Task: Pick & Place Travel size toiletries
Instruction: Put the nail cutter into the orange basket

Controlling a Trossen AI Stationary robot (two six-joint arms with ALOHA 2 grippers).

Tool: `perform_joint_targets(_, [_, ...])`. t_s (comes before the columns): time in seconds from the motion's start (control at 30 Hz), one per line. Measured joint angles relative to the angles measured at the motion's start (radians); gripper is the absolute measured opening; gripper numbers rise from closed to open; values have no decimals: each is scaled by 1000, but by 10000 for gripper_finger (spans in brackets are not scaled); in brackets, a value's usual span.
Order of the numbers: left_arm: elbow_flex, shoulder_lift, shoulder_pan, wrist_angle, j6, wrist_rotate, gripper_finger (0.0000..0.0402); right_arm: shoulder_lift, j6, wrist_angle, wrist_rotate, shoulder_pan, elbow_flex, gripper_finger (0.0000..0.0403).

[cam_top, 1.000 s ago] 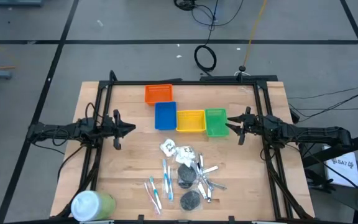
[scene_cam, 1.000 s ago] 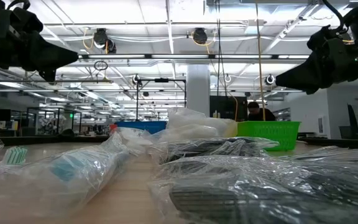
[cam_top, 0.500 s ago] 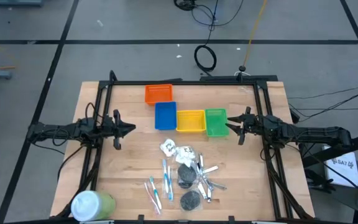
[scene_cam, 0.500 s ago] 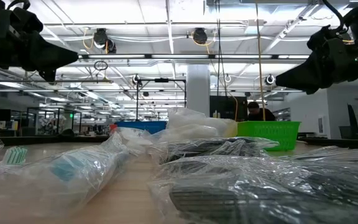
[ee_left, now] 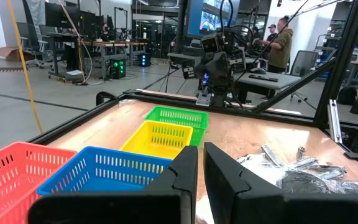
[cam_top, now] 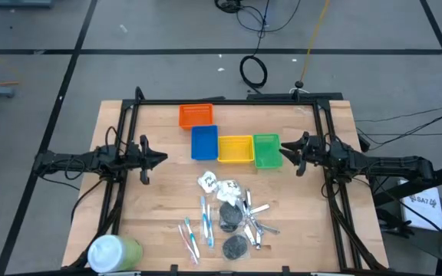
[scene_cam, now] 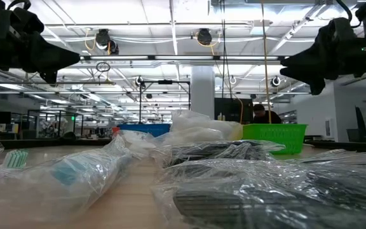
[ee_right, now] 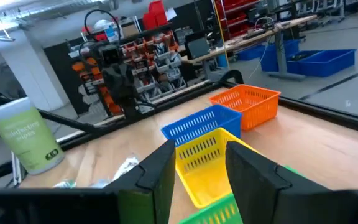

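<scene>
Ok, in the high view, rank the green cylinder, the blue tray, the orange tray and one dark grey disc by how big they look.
1. Green cylinder, standing upright: looks largest.
2. Blue tray and orange tray: too alike to rank; the blue looks squarer, the orange wider and shallower.
3. Dark grey disc: smallest.

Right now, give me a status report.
Left gripper shut, empty. Right gripper open, empty, beside green tray. Toiletries untouched on table. Nothing in the way.
</scene>
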Motion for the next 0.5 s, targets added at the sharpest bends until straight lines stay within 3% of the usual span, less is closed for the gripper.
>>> perform_joint_targets(0.1, [0, 0, 0, 0, 0, 0, 26, 3, 63, 35, -22, 0, 0, 130])
perform_joint_targets(0.23, [0, 0, 0, 0, 0, 0, 26, 44, 108, 267, -340, 38, 1, 130])
perform_joint_targets(0.3, [0, 0, 0, 0, 0, 0, 26, 80, 111, 396, -386, 116, 19, 132])
perform_joint_targets(0.4, [0, 0, 0, 0, 0, 0, 26, 163, -8, 375, -318, 292, 95, 142])
perform_joint_targets(0.5, [0, 0, 0, 0, 0, 0, 26, 275, -159, 256, -135, 478, 234, 165])
